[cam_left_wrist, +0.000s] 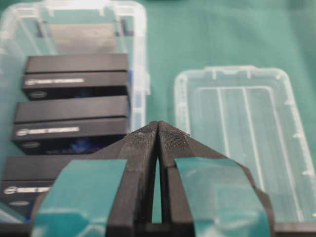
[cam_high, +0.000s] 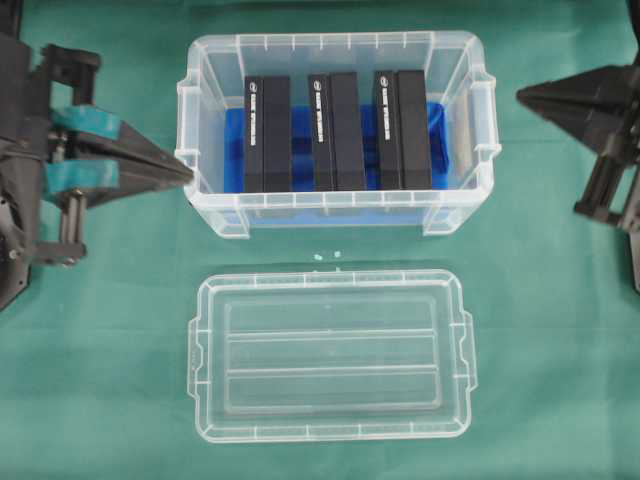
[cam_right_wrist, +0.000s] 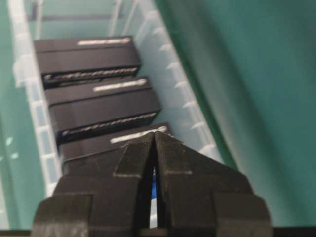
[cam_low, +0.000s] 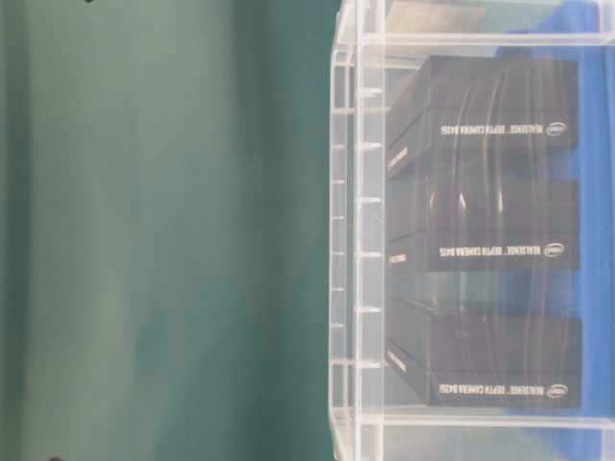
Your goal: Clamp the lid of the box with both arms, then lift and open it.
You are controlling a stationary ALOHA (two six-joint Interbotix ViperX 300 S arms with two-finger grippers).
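The lid (cam_high: 330, 355) lies flat on the green cloth (cam_high: 100, 400), just in front of the box (cam_high: 330, 130) and apart from it, its hollow side up with two long ribs running across its middle. I judge it light and thin, a little springy, and slick clear plastic, so a pinch on the flat panel would likely slip or bow it; the raised rim and the small tabs at its two short ends look like the firmest places for me to take hold, one end for each claw. Lying flat on cloth, its edge gives little room to get a finger under. The box stands open, deep and stiffer, with three black cases (cam_high: 335, 130) upright on a blue base. My left gripper (cam_high: 185, 170), the one with teal tape, is pressed closed with nothing in it, its tip just beside the box's left wall. My right gripper (cam_high: 525, 95) is likewise closed and empty, near the box's right handle but apart from it.
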